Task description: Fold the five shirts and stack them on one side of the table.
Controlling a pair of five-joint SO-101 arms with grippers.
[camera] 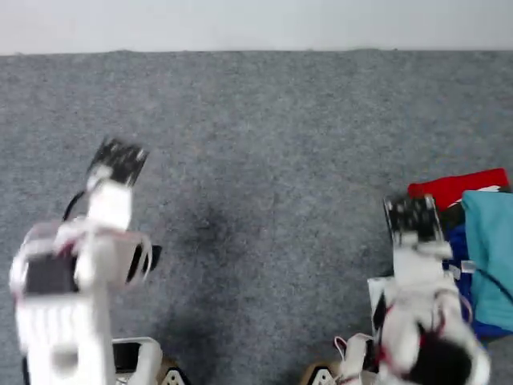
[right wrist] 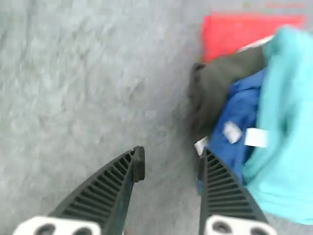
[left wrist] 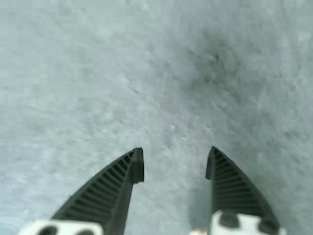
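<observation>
Fingers (left wrist: pixel 117 188) of the left gripper (left wrist: pixel 174 164), black and ribbed, stand spread with nothing between them; under them lies bare grey table (left wrist: pixel 98 73). The surface looks like felt, finely mottled, with a dim shadow (left wrist: pixel 215 58) a little farther on. From above, this gripper hangs over the table's left part, pointing away from the arm bases at the near edge, well apart from the clothes.

The right gripper (right wrist: pixel 168 164) is likewise released and empty. One of its fingers sits just beside the edge of a blue shirt (right wrist: pixel 239 112); whether it touches the cloth I cannot tell.

The pile (camera: pixel 481 241) lies at the table's right side, next to that gripper. A teal shirt (right wrist: pixel 286 122) is on top, covering most of the blue one, which shows two small white tags (right wrist: pixel 256 137). A dark shirt (right wrist: pixel 220 81) bulges out in a crumpled lump toward the table's middle. Farthest, a red shirt (right wrist: pixel 249 32) lies flat, partly under the others.

Beyond the pile, the grey surface runs bare to a straight far edge, and behind it stands a plain white wall (camera: pixel 256 24).
</observation>
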